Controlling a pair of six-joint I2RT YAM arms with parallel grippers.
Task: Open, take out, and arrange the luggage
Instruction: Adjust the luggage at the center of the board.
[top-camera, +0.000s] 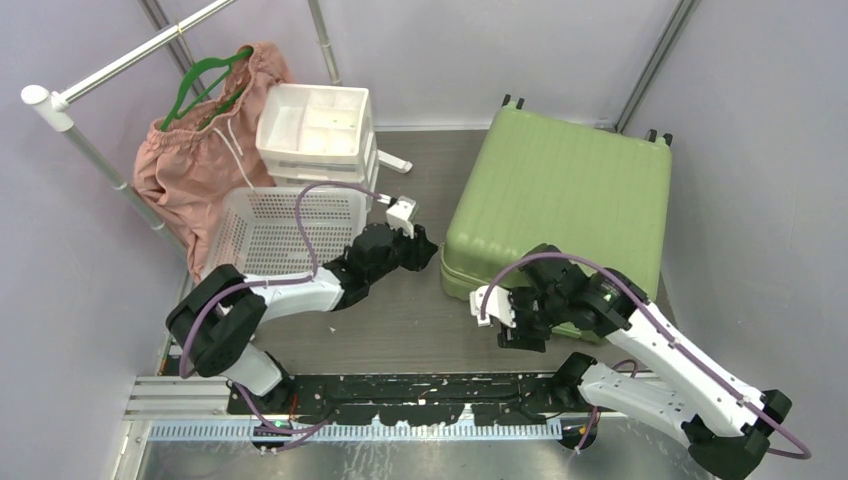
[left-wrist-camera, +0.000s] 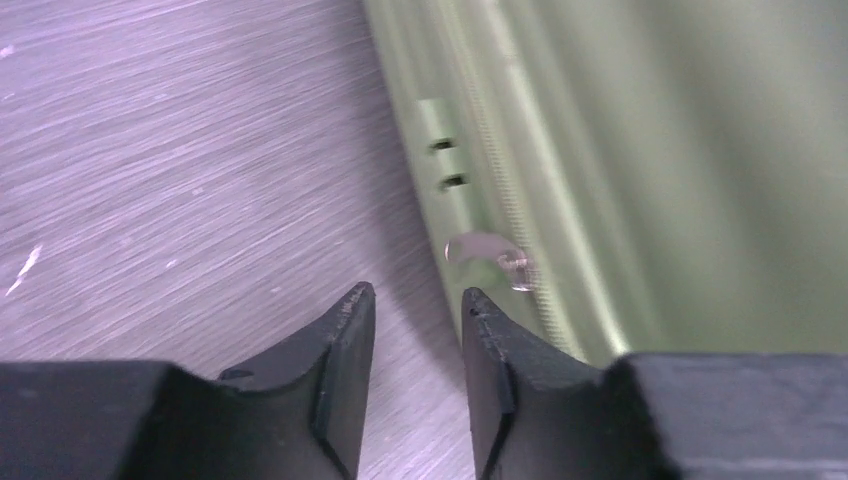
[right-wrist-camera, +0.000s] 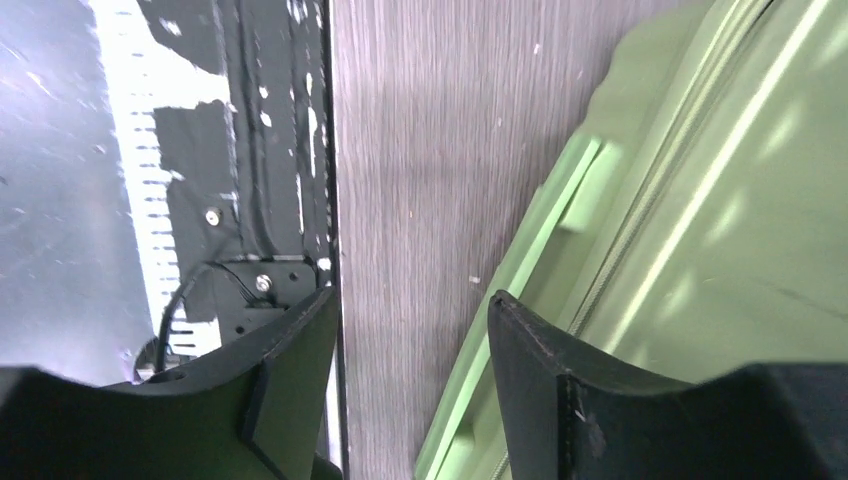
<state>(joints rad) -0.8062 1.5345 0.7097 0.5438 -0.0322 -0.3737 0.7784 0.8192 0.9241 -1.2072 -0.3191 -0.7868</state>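
The light-green ribbed suitcase (top-camera: 570, 190) lies flat and closed on the table at the right, wheels at its far edge. My left gripper (top-camera: 425, 248) is open and empty just left of its near-left corner; in the left wrist view my gripper (left-wrist-camera: 418, 292) sits just short of a silver zipper pull (left-wrist-camera: 487, 255) on the suitcase side (left-wrist-camera: 620, 150). My right gripper (top-camera: 515, 325) is open and empty at the suitcase's near edge; in the right wrist view my gripper (right-wrist-camera: 412, 300) has one finger (right-wrist-camera: 530, 350) over the green rim (right-wrist-camera: 700, 200).
A white perforated basket (top-camera: 285, 228) stands at the left, a white drawer unit (top-camera: 318, 125) behind it. A pink garment (top-camera: 205, 150) hangs on a green hanger from a rail. The black mounting rail (top-camera: 420, 410) runs along the near edge.
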